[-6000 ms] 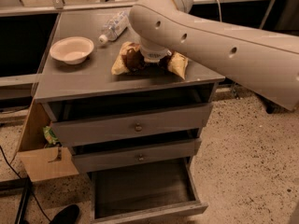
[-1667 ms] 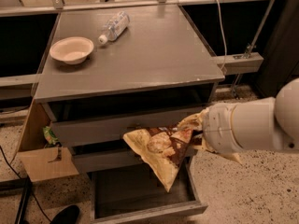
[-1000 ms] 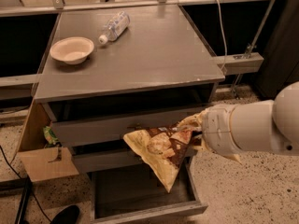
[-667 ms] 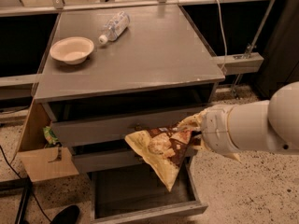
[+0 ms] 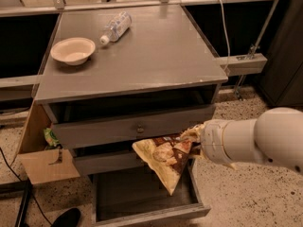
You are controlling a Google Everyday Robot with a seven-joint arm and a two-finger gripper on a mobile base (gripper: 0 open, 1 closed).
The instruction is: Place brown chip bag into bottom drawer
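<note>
The brown chip bag [image 5: 163, 157] hung in the air above the open bottom drawer [image 5: 151, 215], its upper right end caught at the gripper [image 5: 191, 137] and its lower corner pointing down toward the drawer's dark floor without touching it. The jaws were closed on the bag's crumpled upper end, though foil and the thick white wrist [image 5: 227, 141] hid most of the fingers. The bag covered the right part of the middle drawer [image 5: 102, 163], which sat just behind it, and the upper drawer [image 5: 118, 131] with its small round knob lay directly above. The white arm reached in from the right, low beside the cabinet's front corner. On the grey cabinet top [image 5: 151, 60] a pale bowl [image 5: 73, 50] stood near the left edge, with a clear plastic bottle [image 5: 114, 27] lying on its side just behind it. To the left of the cabinet an open cardboard box [image 5: 47, 167] sat on the speckled floor, a small green packet [image 5: 50, 137] showing inside it
</note>
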